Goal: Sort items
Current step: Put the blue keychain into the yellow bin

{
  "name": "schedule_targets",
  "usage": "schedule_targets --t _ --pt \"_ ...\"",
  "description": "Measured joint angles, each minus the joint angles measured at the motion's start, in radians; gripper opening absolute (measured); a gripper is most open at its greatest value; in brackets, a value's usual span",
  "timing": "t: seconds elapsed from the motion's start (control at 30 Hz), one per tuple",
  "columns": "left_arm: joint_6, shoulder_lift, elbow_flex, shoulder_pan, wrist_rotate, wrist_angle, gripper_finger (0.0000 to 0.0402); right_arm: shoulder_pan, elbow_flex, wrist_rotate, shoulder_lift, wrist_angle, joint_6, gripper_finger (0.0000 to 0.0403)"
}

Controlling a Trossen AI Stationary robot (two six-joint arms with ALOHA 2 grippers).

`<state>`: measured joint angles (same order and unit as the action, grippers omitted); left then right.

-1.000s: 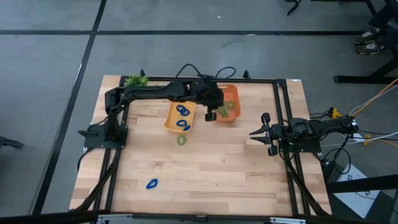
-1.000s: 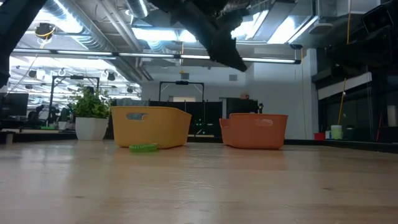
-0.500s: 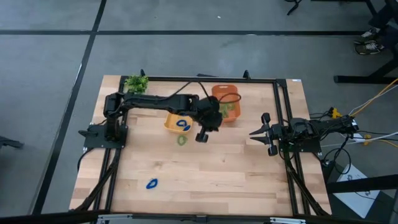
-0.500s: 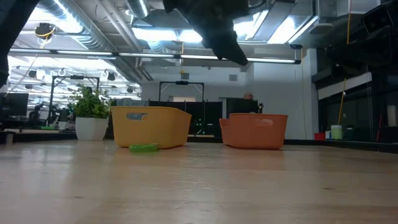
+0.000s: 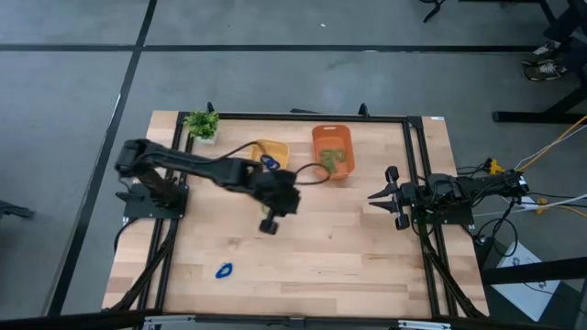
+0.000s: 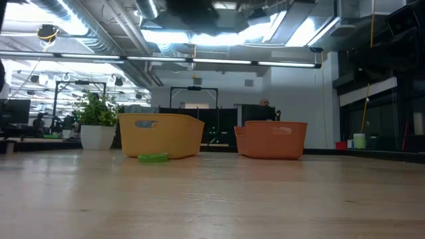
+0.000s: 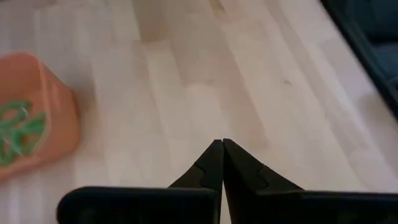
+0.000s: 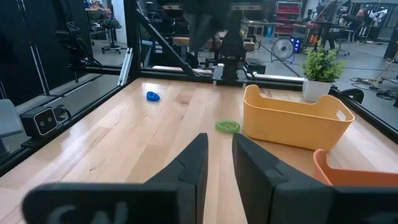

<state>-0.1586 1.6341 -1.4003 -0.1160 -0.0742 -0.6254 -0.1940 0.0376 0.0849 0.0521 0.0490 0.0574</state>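
My left gripper [image 5: 267, 226] [image 7: 222, 144] is shut and empty above bare wood near the table's middle, on the near side of both bins. A green ring [image 6: 153, 157] [image 8: 228, 126] lies flat on the table just in front of the yellow bin [image 5: 273, 149] [image 6: 161, 135]; the left arm hides it in the high view. A blue ring [image 5: 269, 162] shows inside the yellow bin. Green rings [image 5: 337, 160] [image 7: 15, 130] lie in the orange bin [image 5: 332, 151]. Another blue ring [image 5: 223, 270] [image 8: 153, 96] lies near the table's near left. My right gripper [image 5: 371, 195] [image 8: 219, 140] waits at the right side, open by a narrow gap.
A potted plant [image 5: 201, 122] [image 6: 97, 119] stands at the far left corner. A black frame rail [image 5: 415, 165] runs along the table's right side beside the right arm. Bare wood [image 5: 339, 247] stretches across the near half of the table.
My left gripper has moved from beside the orange bin toward the table's near edge and somewhat left, out over the middle of the table. The arm now covers the yellow bin's near part and the green ring in the high view, and still shows at the top edge of the low view.
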Motion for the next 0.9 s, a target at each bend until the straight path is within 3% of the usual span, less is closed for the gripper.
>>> schedule_targets --t 0.43,0.9 --pt "0.3 -0.336 0.394 -0.209 0.008 0.136 0.0005 0.0 0.0 0.0 0.0 0.0 0.0 0.0075" --pt "0.685 -0.368 0.527 -0.461 0.006 0.15 0.0005 0.0 0.0 0.001 0.0 0.0 0.0 0.0075"
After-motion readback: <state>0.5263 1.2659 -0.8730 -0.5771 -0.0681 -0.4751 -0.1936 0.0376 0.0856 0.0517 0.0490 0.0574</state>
